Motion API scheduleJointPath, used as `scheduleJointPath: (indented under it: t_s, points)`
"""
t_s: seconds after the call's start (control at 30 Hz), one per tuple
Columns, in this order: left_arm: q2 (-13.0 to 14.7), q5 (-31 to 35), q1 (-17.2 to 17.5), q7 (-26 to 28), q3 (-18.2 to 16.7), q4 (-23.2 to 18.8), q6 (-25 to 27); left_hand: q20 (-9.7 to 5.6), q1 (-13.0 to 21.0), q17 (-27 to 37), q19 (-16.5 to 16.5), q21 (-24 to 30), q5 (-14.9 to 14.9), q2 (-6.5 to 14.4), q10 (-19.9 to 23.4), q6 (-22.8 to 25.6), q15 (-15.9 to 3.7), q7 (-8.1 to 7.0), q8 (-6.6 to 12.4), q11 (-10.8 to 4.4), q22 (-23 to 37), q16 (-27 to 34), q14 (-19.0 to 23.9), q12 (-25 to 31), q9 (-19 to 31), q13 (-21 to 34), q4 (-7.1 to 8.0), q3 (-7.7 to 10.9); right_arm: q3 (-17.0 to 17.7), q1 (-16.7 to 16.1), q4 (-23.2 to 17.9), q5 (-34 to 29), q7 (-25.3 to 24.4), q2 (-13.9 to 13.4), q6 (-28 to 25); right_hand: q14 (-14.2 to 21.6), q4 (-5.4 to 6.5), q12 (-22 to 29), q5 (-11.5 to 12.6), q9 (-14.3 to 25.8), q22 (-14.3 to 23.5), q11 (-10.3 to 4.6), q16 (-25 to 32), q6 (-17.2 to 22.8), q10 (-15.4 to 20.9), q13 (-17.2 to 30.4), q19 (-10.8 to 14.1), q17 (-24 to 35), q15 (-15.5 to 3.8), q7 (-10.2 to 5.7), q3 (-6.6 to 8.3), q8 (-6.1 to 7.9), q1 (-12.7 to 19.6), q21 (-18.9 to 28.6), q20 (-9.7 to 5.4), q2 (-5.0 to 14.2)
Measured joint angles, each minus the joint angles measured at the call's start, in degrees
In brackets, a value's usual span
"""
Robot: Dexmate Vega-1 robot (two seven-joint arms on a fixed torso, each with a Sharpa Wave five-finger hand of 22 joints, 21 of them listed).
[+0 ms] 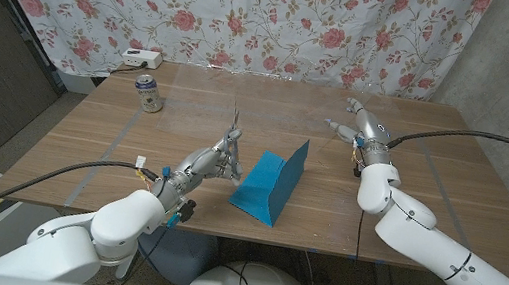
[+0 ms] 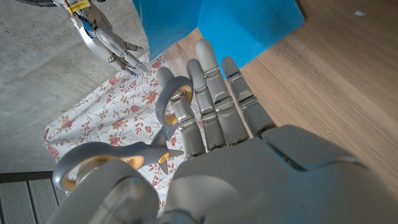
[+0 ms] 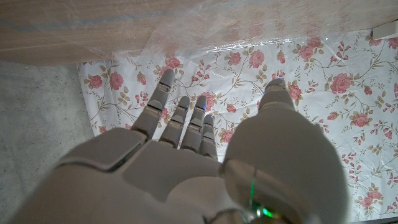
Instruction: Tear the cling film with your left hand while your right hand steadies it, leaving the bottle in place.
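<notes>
Floral curtain fabric [image 1: 254, 11] with red roses hangs behind a brown wooden table [image 1: 188, 112] and spans the top of the head view. At the middle of that view a folded sheet of blue card stands on the table, its long edge running from lower left to upper right. Just to its left, the left hand [image 1: 222, 155] comes in from the lower left; its fingers [image 2: 211, 93] hold a pair of scissors, pointing upward, beside the blue card. Whether they touch the card cannot be told. Upper right of centre, the right hand [image 1: 358, 126] is raised over the table well apart from the card, fingers [image 3: 177, 118] extended and apart, holding nothing. In the upper left stands a small metal drinks can [image 1: 149, 93], and behind it at the table's back edge lies a white power strip [image 1: 141, 58].
</notes>
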Motion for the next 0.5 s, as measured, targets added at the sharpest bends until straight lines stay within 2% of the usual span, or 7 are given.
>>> scheduleJointPath:
  t_s: [0.33, 0.5]
  points:
    - [-0.19, 0.23, 0.67, 0.03, -0.16, -0.19, -0.19, 0.00, 0.00, 0.00, 0.00, -0.21, 0.44, 0.00, 0.00, 0.00, 0.08, 0.00, -0.01, 0.00, 0.00, 0.44, 0.08, 0.00, -0.05, 0.00, 0.00, 0.00, -3.64, 3.41, 1.80, -1.84, 1.18, 0.01, -1.34, -1.26, -0.01, -0.58, 0.08, 0.00, 0.00, 0.19, -0.16, -0.22, -1.03, 0.00, -0.21, -0.27, 0.01, -0.22, 0.02, 0.00, 0.00, -1.26, -0.20, 0.00]
    - [-0.23, 0.26, 0.86, 0.00, -0.24, -0.21, -0.29, 0.00, 0.16, 0.00, 0.00, -0.21, 0.44, -0.17, 0.00, 0.00, -0.13, 0.00, -0.01, 0.00, 0.00, 0.44, 0.28, 0.00, -0.05, -0.02, 0.00, 0.00, -5.32, 4.89, 2.46, -2.84, 1.75, 0.02, -2.14, -1.82, -0.55, -0.58, 0.22, 0.00, 0.08, -0.13, -0.15, 0.00, -1.34, 0.00, -0.57, -0.53, 0.20, -0.43, 0.56, 0.00, 0.46, -1.76, -0.56, 0.46]
